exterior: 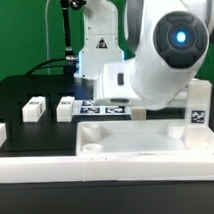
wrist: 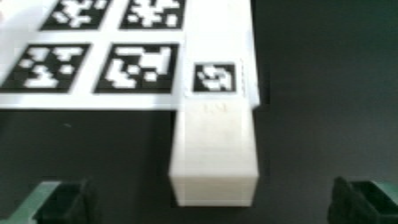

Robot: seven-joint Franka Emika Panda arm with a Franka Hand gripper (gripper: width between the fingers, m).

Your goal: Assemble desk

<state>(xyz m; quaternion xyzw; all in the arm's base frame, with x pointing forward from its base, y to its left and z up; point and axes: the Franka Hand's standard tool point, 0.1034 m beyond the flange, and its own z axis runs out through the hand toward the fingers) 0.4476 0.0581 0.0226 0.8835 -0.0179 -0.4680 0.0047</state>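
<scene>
While the gripper [wrist: 214, 206] hangs with fingers [wrist: 61, 203] spread wide and empty, one desk leg [wrist: 217, 150] lies beneath on the counter [wrist: 329, 120], just beside the marker board [wrist: 107, 50]; the desk panel [exterior: 146, 144] occupies the counter's edge nearest the exterior camera.

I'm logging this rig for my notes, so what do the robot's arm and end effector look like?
The arm is glossy white with rounded shells; one joint carries a dark round cap with a glowing blue centre. The end effector has two dark, blocky fingers.
</scene>
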